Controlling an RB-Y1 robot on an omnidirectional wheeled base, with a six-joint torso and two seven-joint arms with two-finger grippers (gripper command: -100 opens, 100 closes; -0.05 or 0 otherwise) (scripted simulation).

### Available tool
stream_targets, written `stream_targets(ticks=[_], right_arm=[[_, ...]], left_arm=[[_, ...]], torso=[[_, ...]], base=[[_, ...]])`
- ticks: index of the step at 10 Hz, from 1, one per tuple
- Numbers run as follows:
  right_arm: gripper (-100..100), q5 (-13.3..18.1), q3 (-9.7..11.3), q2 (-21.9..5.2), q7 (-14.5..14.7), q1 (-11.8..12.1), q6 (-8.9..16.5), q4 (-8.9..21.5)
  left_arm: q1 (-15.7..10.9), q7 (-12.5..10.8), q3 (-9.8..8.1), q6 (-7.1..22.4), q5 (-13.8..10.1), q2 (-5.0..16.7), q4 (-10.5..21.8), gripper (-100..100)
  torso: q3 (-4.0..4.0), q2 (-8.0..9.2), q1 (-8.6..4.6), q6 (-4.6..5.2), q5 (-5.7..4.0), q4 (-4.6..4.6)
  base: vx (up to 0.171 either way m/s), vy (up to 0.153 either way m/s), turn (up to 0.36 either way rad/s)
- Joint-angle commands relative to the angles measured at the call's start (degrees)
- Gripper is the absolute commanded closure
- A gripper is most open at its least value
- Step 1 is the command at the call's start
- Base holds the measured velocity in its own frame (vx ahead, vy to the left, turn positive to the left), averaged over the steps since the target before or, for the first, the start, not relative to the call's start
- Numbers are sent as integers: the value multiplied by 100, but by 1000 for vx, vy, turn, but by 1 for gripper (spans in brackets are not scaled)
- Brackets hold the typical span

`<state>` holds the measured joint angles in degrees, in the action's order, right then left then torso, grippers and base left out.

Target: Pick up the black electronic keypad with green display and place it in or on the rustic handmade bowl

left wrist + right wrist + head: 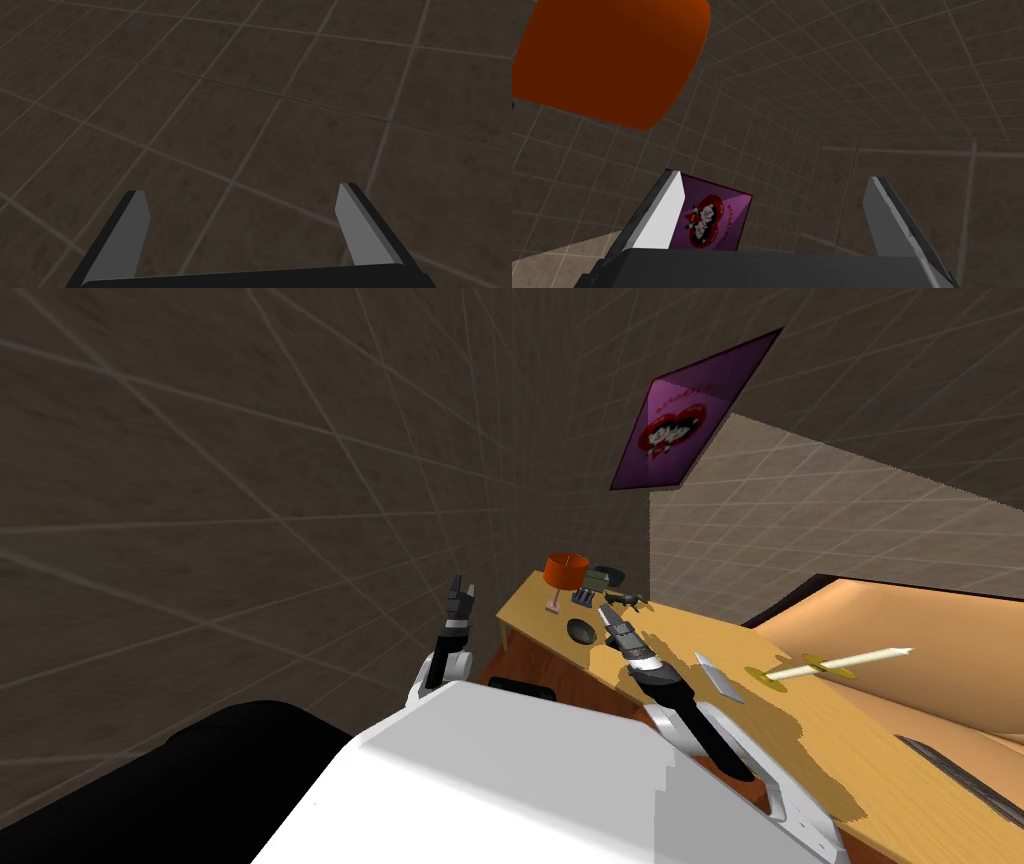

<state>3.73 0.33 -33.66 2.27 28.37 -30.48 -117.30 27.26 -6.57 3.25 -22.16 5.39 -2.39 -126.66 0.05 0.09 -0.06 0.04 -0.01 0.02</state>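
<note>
Operator: Keypad position?

Technician: On the desk (800,728), at the far end, near the orange lamp (565,570). It is a small dark block, taken to be the keypad (582,599); no green display can be made out. The dark bowl (581,631) lies just beside it, nearer the robot.

Operator: Gripper state?

Technician: The right gripper (606,616) hangs over the desk close to both items, fingers (662,215) spread, nothing between them. Its wrist view looks up at the lamp's shade and the wall, so the fingers are judged to be pitched upward, not at the keypad. The left gripper (461,591) is raised off the desk's edge, likewise spread and empty.

Operator: Procedure for the approach?

Technician: Pitch the right wrist down until the keypad sits between the fingers in its own view. Advance past the bowl without brushing it and keep clear of the lamp's stem. Close across the block's narrow sides — not its face.
</note>
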Motion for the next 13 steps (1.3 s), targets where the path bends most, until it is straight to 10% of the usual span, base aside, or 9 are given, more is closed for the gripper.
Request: stream_targets(ticks=[1,4,13], right_arm=[[-100,0,0,0,0,0,0,0],[-100,0,0,0,0,0,0,0],[-100,767,9,-1397,56,367,390,1064]], left_arm=[[0,0,0,0,0,0,0,0],[0,0,0,0,0,0,0,0],[-1,0,0,0,0,1,0,0]], torso=[[0,0,0,0,0,0],[-2,-3,5,-1,1,-1],[4,8,-38,-4,-9,2]], base=[[0,0,0],[3,4,12],[-30,-76,260]])
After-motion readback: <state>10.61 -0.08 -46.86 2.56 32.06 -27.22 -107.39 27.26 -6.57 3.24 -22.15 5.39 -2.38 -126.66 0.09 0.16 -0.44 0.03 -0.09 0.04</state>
